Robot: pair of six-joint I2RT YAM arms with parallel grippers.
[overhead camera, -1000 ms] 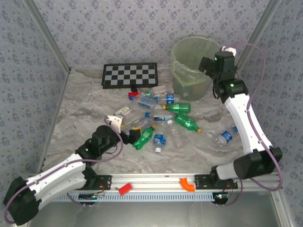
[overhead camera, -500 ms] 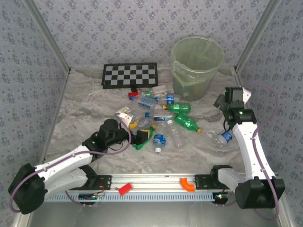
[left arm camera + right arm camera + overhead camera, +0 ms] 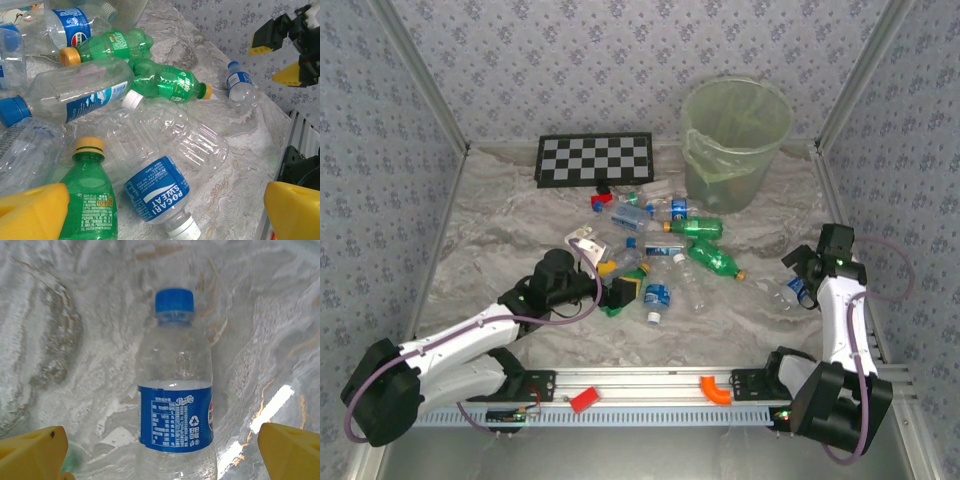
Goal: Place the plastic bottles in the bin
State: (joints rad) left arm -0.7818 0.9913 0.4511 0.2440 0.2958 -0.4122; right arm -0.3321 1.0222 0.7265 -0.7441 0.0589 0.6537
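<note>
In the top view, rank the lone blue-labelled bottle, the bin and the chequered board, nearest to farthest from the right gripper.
1. Blue-labelled bottle, directly at the right gripper, right side.
2. Bin, back, right of centre.
3. Chequered board, back, left of centre.

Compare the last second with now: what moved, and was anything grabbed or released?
The right gripper swung from the rim of the bin down toward the near right and now hangs open over the lone blue-labelled bottle. The left gripper pushed forward into the bottle pile, open too. Nothing was gripped or released. Bin, bottles and chequered board stayed put.
</note>
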